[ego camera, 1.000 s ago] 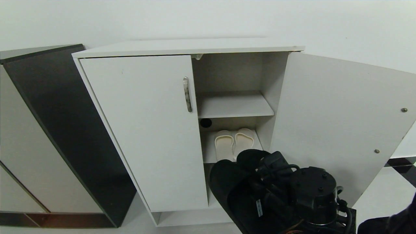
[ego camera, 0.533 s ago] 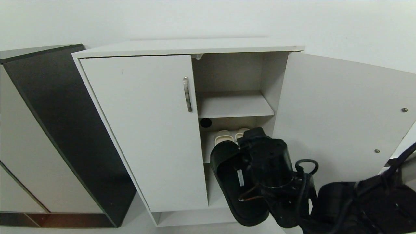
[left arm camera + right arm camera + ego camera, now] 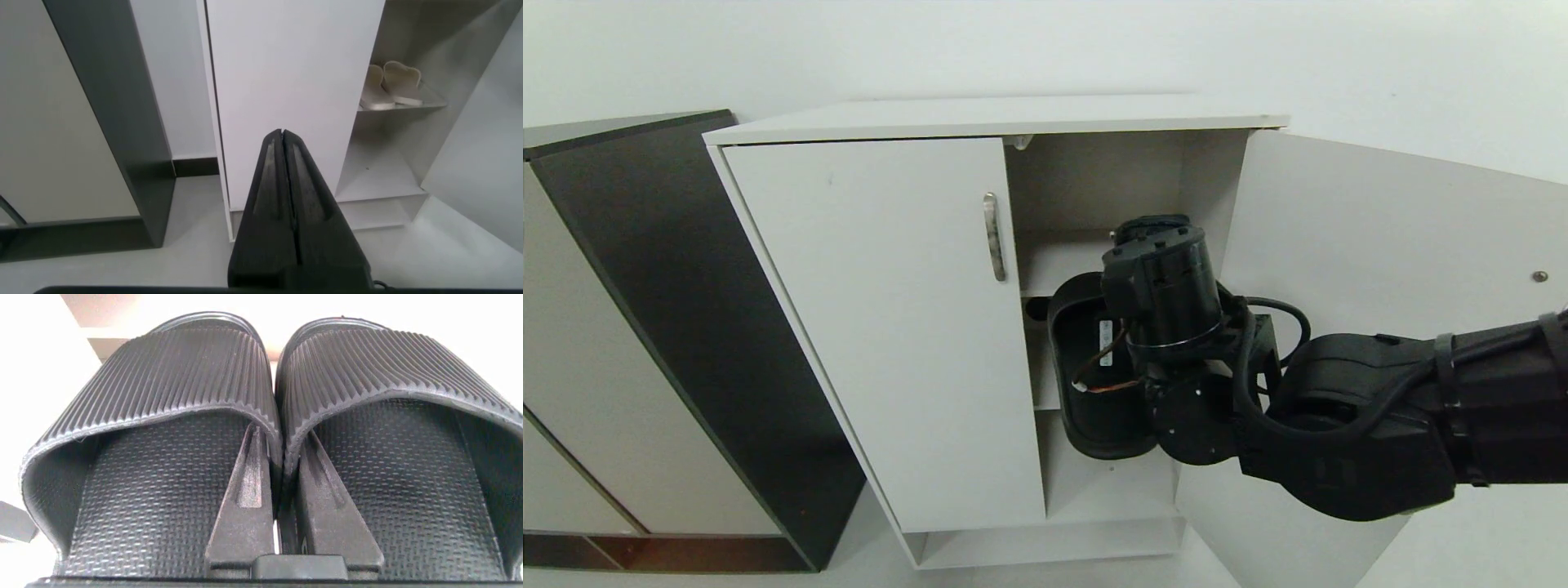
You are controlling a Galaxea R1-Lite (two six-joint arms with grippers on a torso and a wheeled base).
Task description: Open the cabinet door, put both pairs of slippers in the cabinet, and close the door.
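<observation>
Against the white wall stood the white cabinet (image 3: 980, 114), with a dark-sided cabinet (image 3: 686, 327) just beside it on the robot's left. Right door (image 3: 1372, 245) stood swung wide open; left door (image 3: 882, 327) was shut. The right arm (image 3: 1380, 425) reached across from the robot's right in front of the open door, its wrist at the mouth of the open compartment. The black slippers (image 3: 1086, 367) were held on end at that opening, spanning the level of the upper shelf (image 3: 1049, 261); whether they were past the cabinet's front edge could not be told. In the right wrist view the pair (image 3: 188, 400) sat side by side with ribbed straps touching. The right gripper (image 3: 279, 437) had one finger inside each slipper and pinched the two adjoining strap edges between them. The cream slippers (image 3: 392, 82) lay side by side on a lower shelf inside the open compartment, well apart from the left gripper (image 3: 282, 139). That gripper hung low before the shut left door, above the floor, its two fingers pressed together with nothing between. A metal handle (image 3: 993, 237) ran upright along the shut door's inner edge.
</observation>
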